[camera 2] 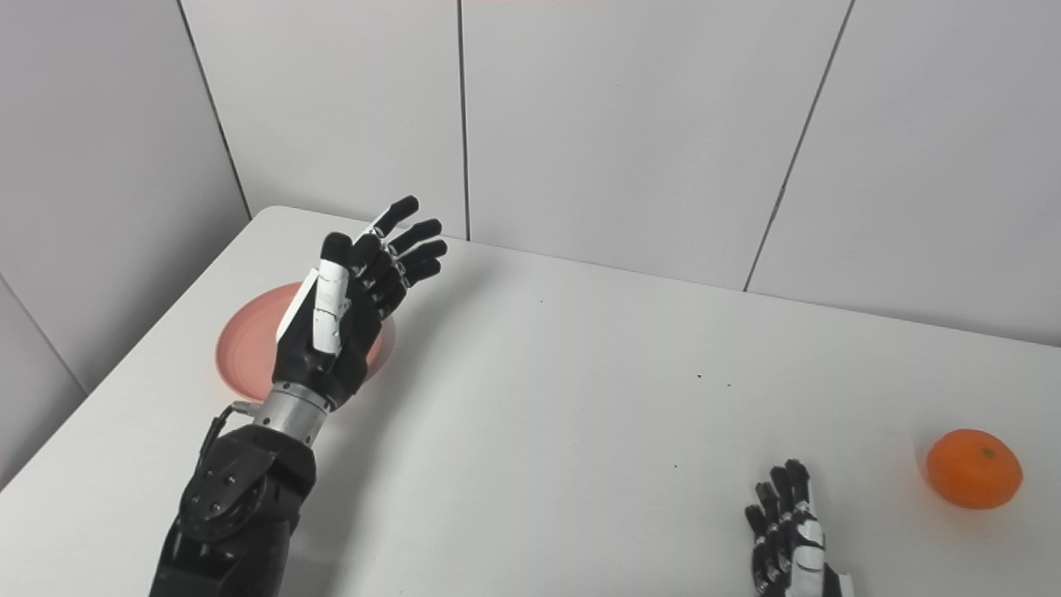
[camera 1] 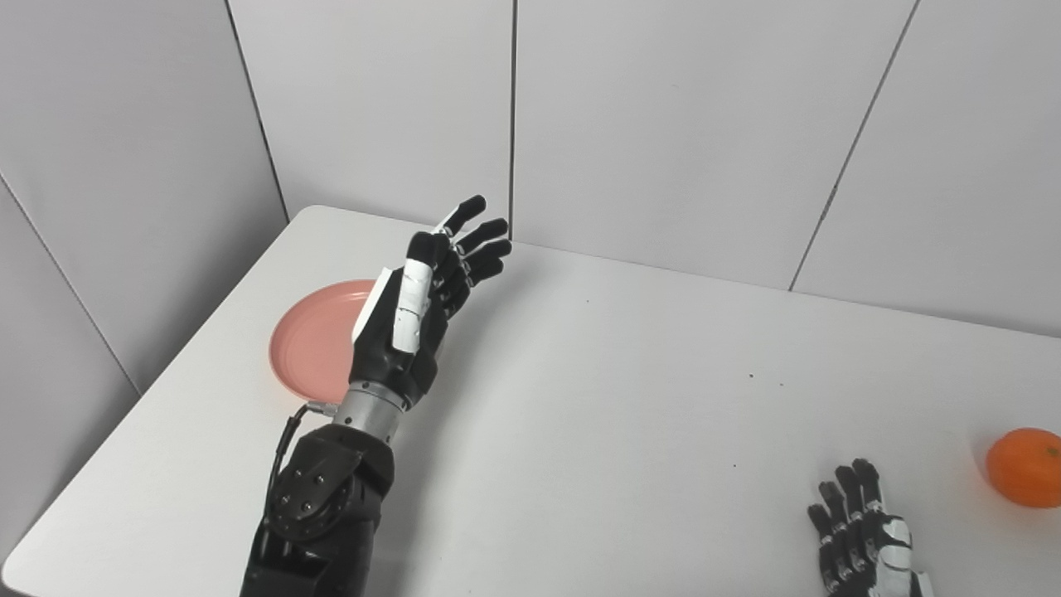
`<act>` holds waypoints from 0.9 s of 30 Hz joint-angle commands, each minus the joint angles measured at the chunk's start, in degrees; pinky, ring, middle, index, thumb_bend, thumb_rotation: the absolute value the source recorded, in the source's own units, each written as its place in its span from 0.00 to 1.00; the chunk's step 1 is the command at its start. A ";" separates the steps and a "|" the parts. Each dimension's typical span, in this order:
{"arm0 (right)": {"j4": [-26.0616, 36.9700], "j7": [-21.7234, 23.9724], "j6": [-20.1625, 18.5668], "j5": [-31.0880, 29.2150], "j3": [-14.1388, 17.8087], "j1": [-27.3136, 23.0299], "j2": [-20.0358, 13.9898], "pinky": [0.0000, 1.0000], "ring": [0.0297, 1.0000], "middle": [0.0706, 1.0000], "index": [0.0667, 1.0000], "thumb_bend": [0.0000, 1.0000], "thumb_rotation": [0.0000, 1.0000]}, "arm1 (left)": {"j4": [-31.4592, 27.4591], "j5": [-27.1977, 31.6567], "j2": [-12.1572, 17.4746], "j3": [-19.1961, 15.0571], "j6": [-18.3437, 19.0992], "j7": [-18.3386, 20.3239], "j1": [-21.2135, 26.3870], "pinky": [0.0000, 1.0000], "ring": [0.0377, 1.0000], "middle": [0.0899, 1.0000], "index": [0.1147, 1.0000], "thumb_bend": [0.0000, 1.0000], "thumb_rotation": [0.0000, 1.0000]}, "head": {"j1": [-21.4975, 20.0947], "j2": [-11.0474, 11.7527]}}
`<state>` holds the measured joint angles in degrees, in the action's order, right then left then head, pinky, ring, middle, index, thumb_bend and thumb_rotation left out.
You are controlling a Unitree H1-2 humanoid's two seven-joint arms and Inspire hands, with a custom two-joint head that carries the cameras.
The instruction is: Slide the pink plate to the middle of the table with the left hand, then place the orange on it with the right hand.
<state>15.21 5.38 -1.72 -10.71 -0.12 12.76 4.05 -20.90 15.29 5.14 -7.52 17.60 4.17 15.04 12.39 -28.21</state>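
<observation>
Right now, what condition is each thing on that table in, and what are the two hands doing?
pink plate: empty, flat, near the table's left edge.
orange: whole, on the table, far right, untouched.
left hand: open, raised over the plate.
right hand: open, low, left of the orange.

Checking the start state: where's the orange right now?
The orange sits on the table near its right edge, untouched, a little beyond and to the right of the open right hand; the plate is far off on the left.
</observation>
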 commanded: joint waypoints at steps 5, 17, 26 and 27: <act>0.80 -1.12 -2.99 -0.06 -0.09 4.93 -0.14 1.00 0.99 0.99 0.99 0.74 1.00 | 2.33 5.15 4.31 -4.02 1.33 0.14 6.22 0.85 0.84 0.84 0.86 0.96 0.98 | -0.01 -0.54; 0.64 -1.23 -3.27 -0.56 -0.15 4.86 -0.44 1.00 1.00 1.00 1.00 0.75 1.00 | 9.34 3.66 12.68 -7.47 0.48 -0.32 11.80 0.92 0.88 0.84 0.88 0.98 0.95 | -0.26 -0.54; -0.18 -1.28 -3.12 -0.46 0.08 4.42 -0.85 1.00 0.99 0.99 0.99 0.77 1.00 | 19.45 -0.35 15.21 -9.21 -4.52 -1.54 13.96 0.90 0.87 0.86 0.86 0.96 0.95 | 0.29 -0.23; -0.33 -1.17 -3.08 -0.44 0.05 4.37 -0.95 1.00 0.99 0.99 0.99 0.76 1.00 | 20.72 -0.57 15.28 -9.62 -5.26 -1.86 14.12 0.90 0.87 0.86 0.86 0.96 0.95 | 0.29 -0.23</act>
<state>15.91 4.33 -3.03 -10.93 -0.16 12.76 3.92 -0.22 15.37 18.74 -16.47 15.96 2.92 26.24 12.74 -28.39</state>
